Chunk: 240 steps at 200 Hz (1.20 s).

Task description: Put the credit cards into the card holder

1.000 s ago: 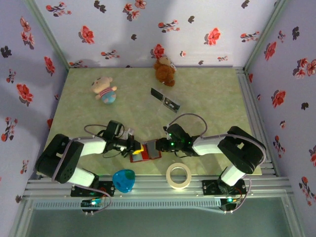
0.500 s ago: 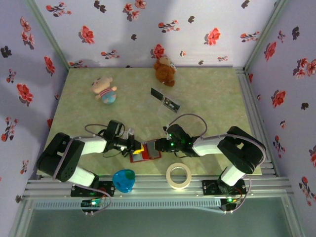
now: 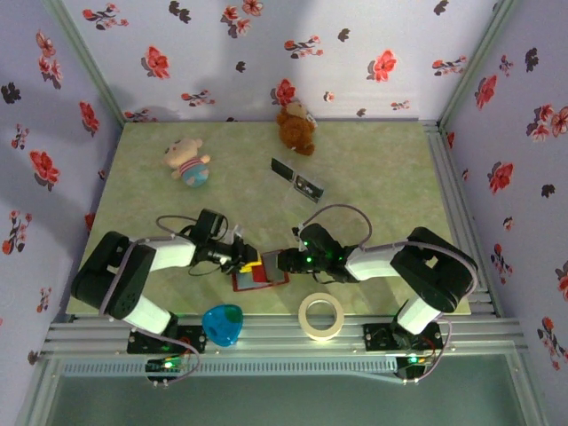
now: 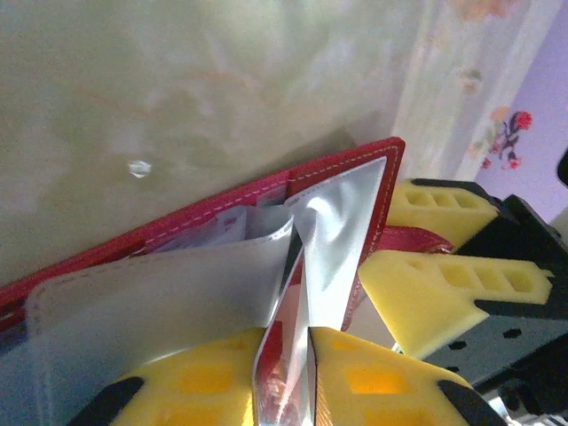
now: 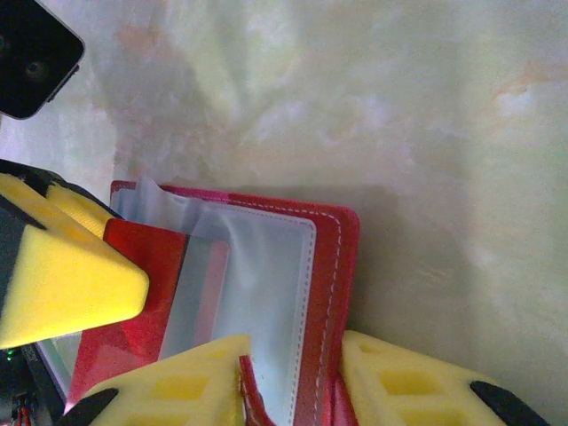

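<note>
The card holder (image 3: 264,272) lies open near the table's front edge, red outside with pale clear sleeves (image 4: 151,293). My right gripper (image 3: 282,263) is shut on its right cover and sleeves (image 5: 342,257). A red credit card (image 4: 288,355) stands partly in a sleeve and leans between the yellow pads of my left gripper (image 3: 246,259), whose jaws are slightly parted. The same card (image 5: 146,266) shows next to a left fingertip (image 5: 62,284) in the right wrist view. Two more dark credit cards (image 3: 286,169) (image 3: 309,187) lie farther back on the table.
A blue heart-shaped object (image 3: 223,324) and a roll of tape (image 3: 321,315) sit on the front rails. A pink plush (image 3: 188,161) and a brown teddy (image 3: 295,127) stand at the back. Flowered walls close in three sides.
My left gripper has shifted slightly back and to the right, and its jaws have parted a little around the red card. The right gripper keeps its hold on the card holder.
</note>
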{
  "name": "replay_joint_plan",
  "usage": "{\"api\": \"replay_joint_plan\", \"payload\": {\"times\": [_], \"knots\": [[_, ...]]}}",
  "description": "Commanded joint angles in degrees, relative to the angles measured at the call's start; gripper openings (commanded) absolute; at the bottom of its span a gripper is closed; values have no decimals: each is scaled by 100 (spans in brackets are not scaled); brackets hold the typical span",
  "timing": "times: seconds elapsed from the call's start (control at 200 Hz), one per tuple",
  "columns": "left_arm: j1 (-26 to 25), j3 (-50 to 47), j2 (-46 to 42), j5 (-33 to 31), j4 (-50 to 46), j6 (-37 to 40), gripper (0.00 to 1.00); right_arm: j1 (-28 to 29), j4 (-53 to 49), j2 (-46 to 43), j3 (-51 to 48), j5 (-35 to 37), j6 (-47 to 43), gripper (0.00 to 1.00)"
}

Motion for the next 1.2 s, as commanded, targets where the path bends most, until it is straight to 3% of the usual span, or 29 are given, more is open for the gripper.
{"api": "replay_joint_plan", "payload": {"times": [0.0,0.275,0.39,0.55,0.635,0.79,0.88,0.99,1.195], "knots": [[38,36,-214,-651,-857,274,21,108,-73,-59,-106,134,-72,31],[34,-184,-461,-1067,-860,57,22,157,-175,-102,-53,196,-164,31],[34,-186,-529,-1300,-1039,94,30,306,-408,-218,4,382,-387,33],[36,-197,-572,-1366,-1081,56,37,1097,-1649,-854,312,2009,-1364,46],[39,-142,-572,-1352,-1169,84,37,1285,-1905,-1141,340,2384,-1868,50],[39,-143,-623,-1368,-1184,102,39,1388,-2341,-1185,680,1812,-3381,64],[39,-141,-589,-1341,-1118,80,39,1502,-2175,-982,800,688,-4974,76],[41,-186,-544,-1294,-998,44,39,1831,-1532,-895,670,819,-6251,79],[38,-227,-507,-1240,-879,-22,39,1843,-1556,-169,1336,1236,-7083,79]]}}
